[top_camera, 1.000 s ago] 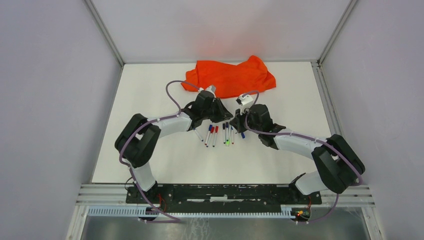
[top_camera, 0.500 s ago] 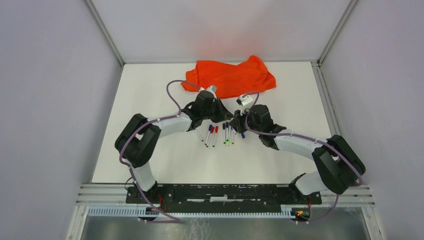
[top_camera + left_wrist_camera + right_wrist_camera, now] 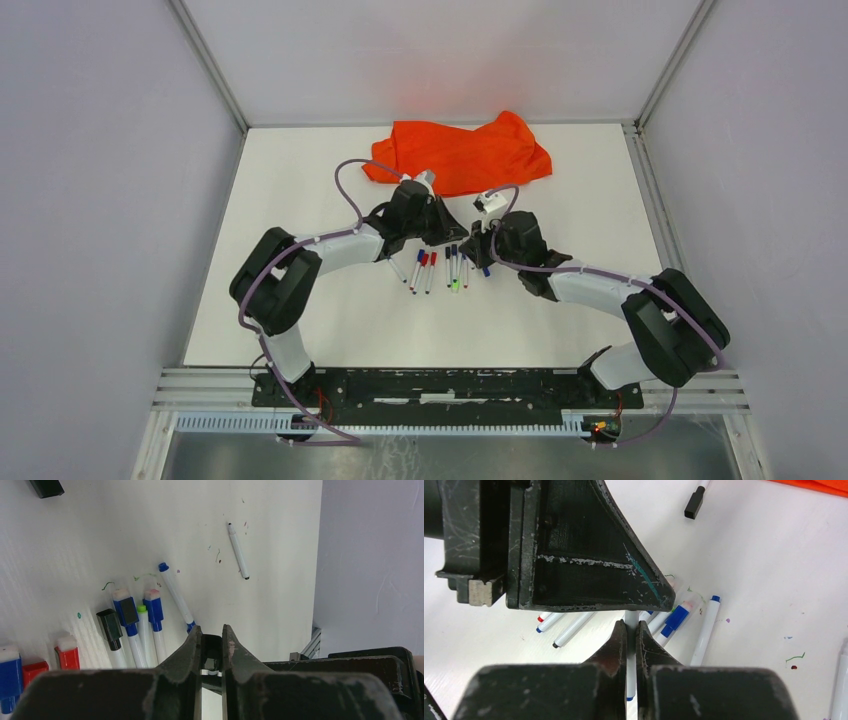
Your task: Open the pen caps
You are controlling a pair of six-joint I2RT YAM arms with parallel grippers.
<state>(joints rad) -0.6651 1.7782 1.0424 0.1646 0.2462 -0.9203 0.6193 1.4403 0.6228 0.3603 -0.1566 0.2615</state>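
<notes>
Dark cap (image 3: 212,649) clamped between left tool (image 3: 212,629) tips

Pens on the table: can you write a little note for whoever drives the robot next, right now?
Grippers: the left gripper is shut on a small dark piece, probably a cap; the right gripper is shut on a white pen barrel.
Where: the row of pens lies between the two arms.
Done: a black-tipped pen lies uncapped.
Left: a black cap, blue caps and red caps sit on their pens; pull those off.
</notes>
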